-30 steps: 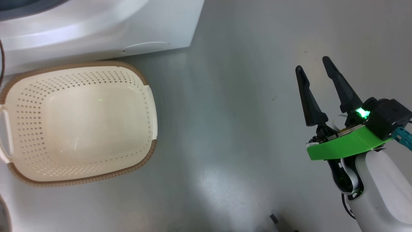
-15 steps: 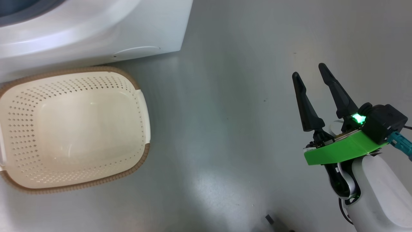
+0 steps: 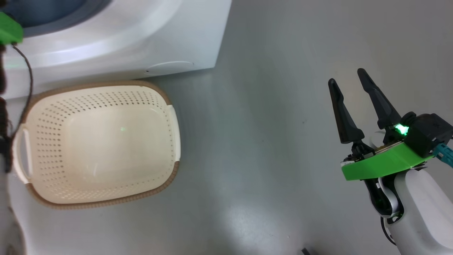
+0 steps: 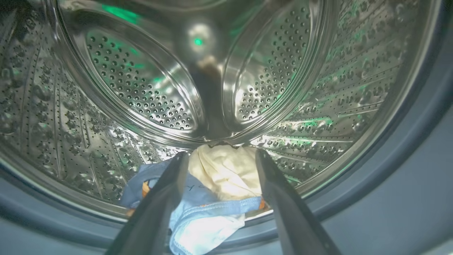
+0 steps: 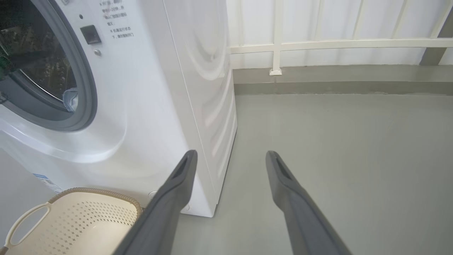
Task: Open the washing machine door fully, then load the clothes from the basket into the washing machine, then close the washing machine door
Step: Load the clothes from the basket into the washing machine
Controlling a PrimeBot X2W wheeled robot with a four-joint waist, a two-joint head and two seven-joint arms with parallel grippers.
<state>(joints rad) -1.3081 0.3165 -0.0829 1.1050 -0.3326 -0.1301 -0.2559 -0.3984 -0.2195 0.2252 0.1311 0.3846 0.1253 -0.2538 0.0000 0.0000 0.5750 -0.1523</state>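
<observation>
The cream basket [image 3: 102,106] with its brown rim stands on the floor before the white washing machine [image 3: 124,42] and holds nothing. Light-blue and cream clothes [image 4: 219,177] lie at the front bottom of the steel drum [image 4: 141,88]. My left gripper [image 4: 221,156] is open at the drum's mouth, fingers on either side of the pile and nothing gripped. A bit of blue cloth [image 5: 70,99] shows at the blue-grey gasket [image 5: 90,106]. My right gripper [image 3: 346,76] hangs open over bare floor, right of the basket [image 5: 70,219]. The washing machine door is out of view.
Grey floor [image 3: 265,141] stretches to the right of the machine [image 5: 148,88]. A white railing [image 5: 336,44] and a low kerb close off the far side. My left arm's green mount [image 3: 9,32] and dark cable [image 3: 28,78] hang at the left edge, above the basket.
The head camera has swung, so basket and machine sit further right in the picture. My left arm's green mount and cable have come into view. Both grippers stay open.
</observation>
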